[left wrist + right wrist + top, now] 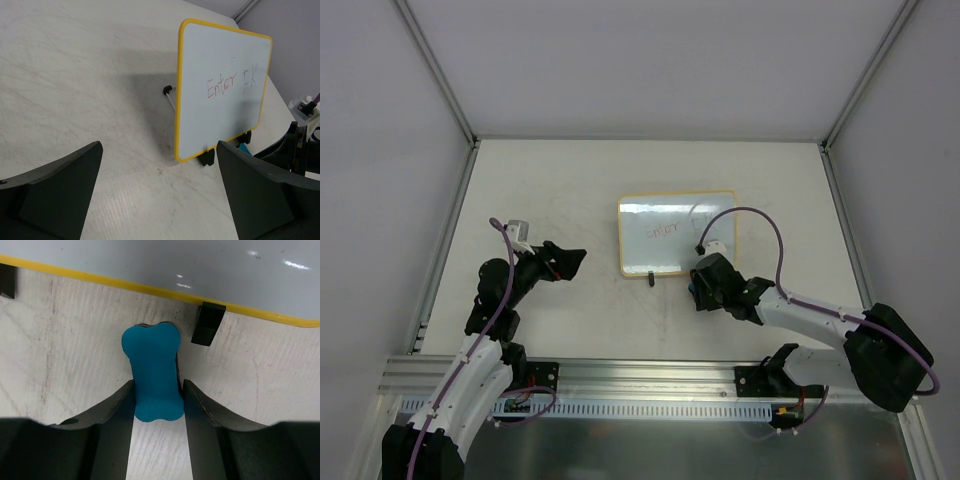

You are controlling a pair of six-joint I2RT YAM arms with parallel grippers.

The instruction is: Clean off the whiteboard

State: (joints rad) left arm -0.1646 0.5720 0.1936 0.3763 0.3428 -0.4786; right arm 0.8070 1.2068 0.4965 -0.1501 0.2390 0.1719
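Observation:
The whiteboard (675, 235) stands upright mid-table on black feet (207, 324), its yellow frame around a white face (220, 85) with red and faint dark handwriting. A blue bone-shaped eraser (152, 370) lies on the table just in front of the board's lower edge (175, 260). My right gripper (157, 387) is shut on the eraser, both fingers pressed against its narrow sides. In the top view that gripper (698, 290) sits low at the board's near right corner. My left gripper (575, 257) hovers to the board's left, open, with nothing between its fingers (60, 180).
A thin prop leg (168, 91) with a black tip sticks out behind the board. White walls and aluminium rails (445, 240) border the table. The right arm's purple cable (760, 225) loops in front of the board's right edge.

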